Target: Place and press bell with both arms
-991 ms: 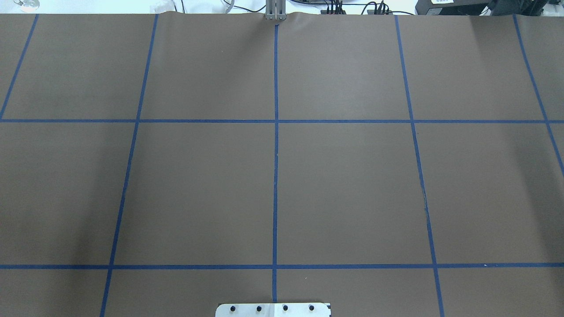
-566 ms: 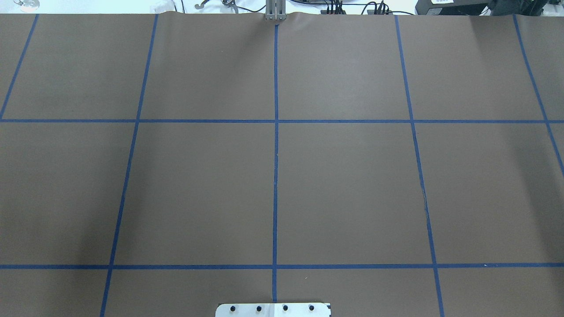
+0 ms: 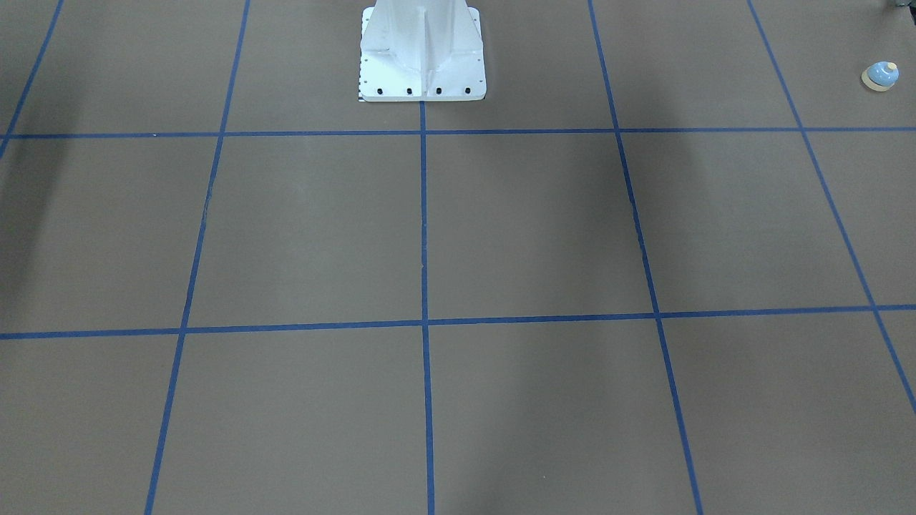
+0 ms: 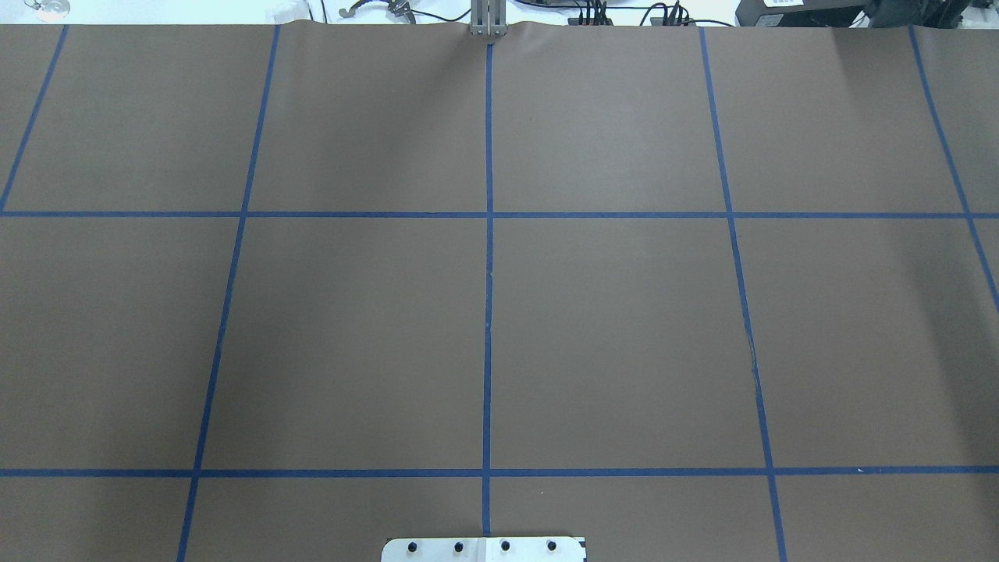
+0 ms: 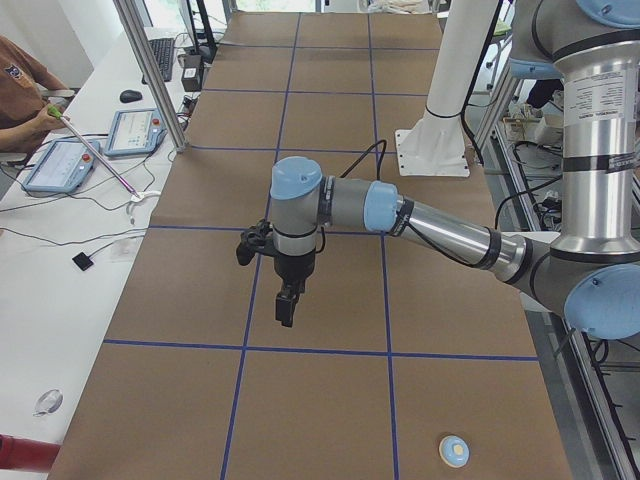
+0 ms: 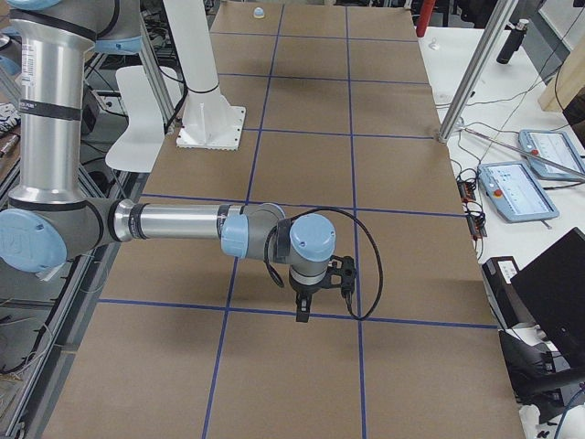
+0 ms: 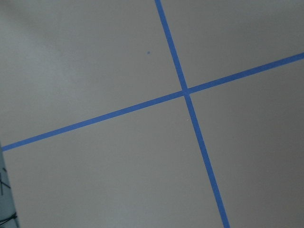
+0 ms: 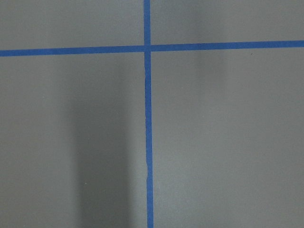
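The small light-blue bell (image 3: 880,75) with a cream button stands upright on the brown table cover, near a corner on my left side. It also shows in the exterior left view (image 5: 455,450) and, far off, in the exterior right view (image 6: 259,12). My left gripper (image 5: 287,310) hangs pointing down above the table, well away from the bell. My right gripper (image 6: 303,315) hangs pointing down over a blue tape line. Both show only in the side views, so I cannot tell whether they are open or shut. The right wrist view shows only cover and tape; the left also shows a pale strip with cables past the table edge.
The white pedestal base (image 3: 422,50) stands at the table's robot-side edge. Blue tape lines (image 4: 488,312) divide the cover into squares. A metal post (image 5: 150,70) stands at the far edge. Teach pendants (image 5: 130,130) and an operator (image 5: 20,90) with a reaching stick are beyond it.
In the overhead view neither arm nor the bell appears at any time. The tip of a reaching tool has come into view beyond the far table edge. Shading on the cover shifts slightly.
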